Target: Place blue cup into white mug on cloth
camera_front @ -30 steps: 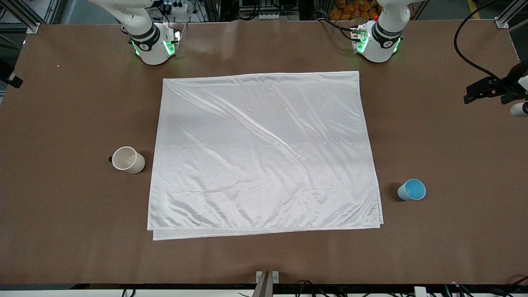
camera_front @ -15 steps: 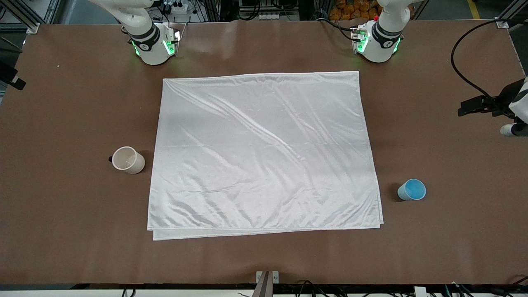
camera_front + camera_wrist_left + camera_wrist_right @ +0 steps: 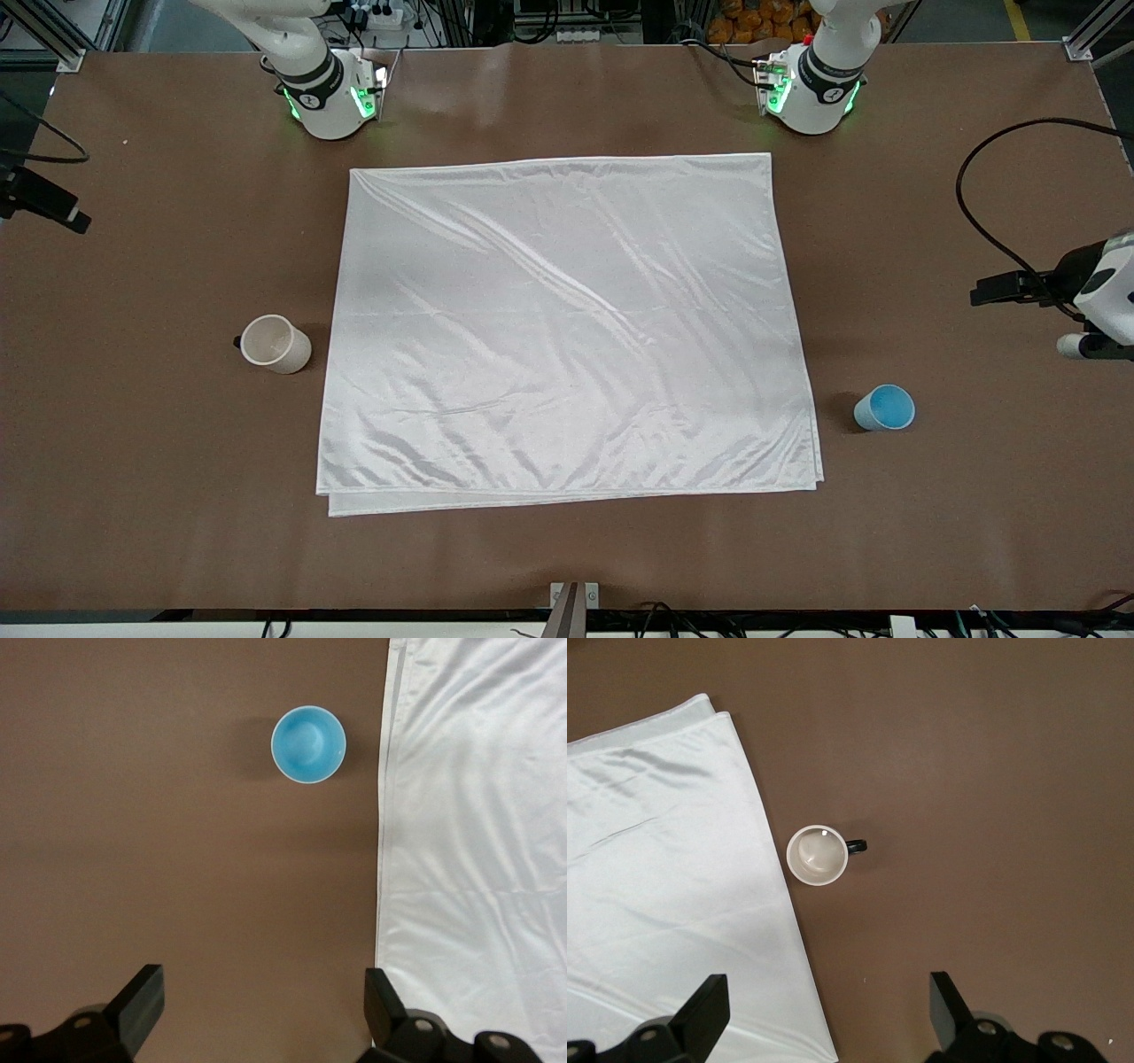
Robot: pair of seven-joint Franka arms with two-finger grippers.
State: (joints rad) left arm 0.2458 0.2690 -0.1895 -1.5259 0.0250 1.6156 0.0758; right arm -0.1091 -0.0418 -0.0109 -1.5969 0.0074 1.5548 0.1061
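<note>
The blue cup (image 3: 884, 408) stands upright on the bare table, beside the cloth (image 3: 567, 328) toward the left arm's end. The white mug (image 3: 275, 344) stands upright on the bare table beside the cloth toward the right arm's end, its black handle pointing away from the cloth. My left gripper (image 3: 263, 1005) is open and empty over bare table, apart from the blue cup (image 3: 308, 744). My right gripper (image 3: 828, 1010) is open and empty over the cloth's edge (image 3: 664, 868), apart from the mug (image 3: 819, 855).
The left arm's hand (image 3: 1103, 292) with a looping black cable shows at the table's edge. Part of the right arm's hand (image 3: 40, 199) shows at the table's other end. Both arm bases (image 3: 328, 97) stand along the back edge.
The left arm's hand has moved over the table toward the blue cup. The right arm's hand has come further into view at its end. Cup, mug and cloth have not moved.
</note>
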